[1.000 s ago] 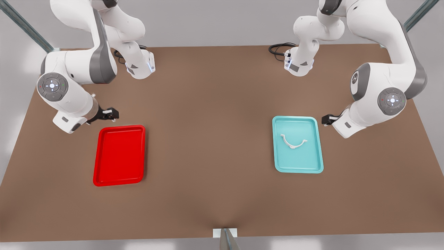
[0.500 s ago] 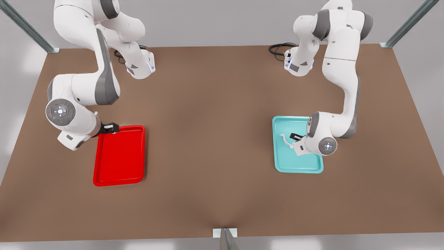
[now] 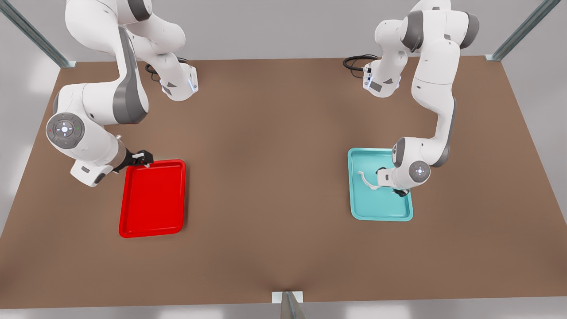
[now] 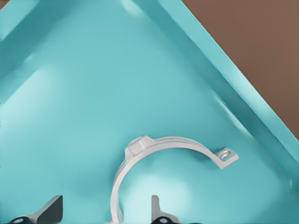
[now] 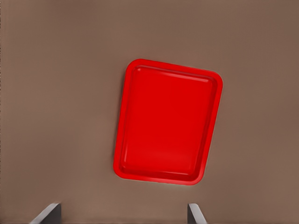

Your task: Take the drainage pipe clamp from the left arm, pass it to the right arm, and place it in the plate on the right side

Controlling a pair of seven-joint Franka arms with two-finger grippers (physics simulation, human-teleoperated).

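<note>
The drainage pipe clamp [image 3: 366, 180], a thin white half-ring with tabbed ends, lies in the teal tray [image 3: 381, 217] on the front view's right. My left gripper [image 3: 398, 191] hangs low over that tray, its wrist covering part of the clamp. In the left wrist view the clamp [image 4: 154, 147] curves down between the open fingers of the left gripper [image 4: 103, 212], above the teal tray [image 4: 93, 84]. The red plate [image 3: 153, 199] sits on the front view's left. My right gripper [image 3: 144, 157] hovers open at its far corner, and from the right gripper [image 5: 121, 214] the plate [image 5: 168, 121] lies ahead.
Both arm bases stand at the back of the brown table, with black cables [image 3: 356, 62] beside the one on the front view's right. A small metal bracket [image 3: 288, 301] sticks up at the front edge. Bare tabletop stretches between the two trays.
The left arm swung from beside the teal tray down over it and turned its wrist above the clamp. The right arm dipped toward the plate's corner, then rose slightly.
</note>
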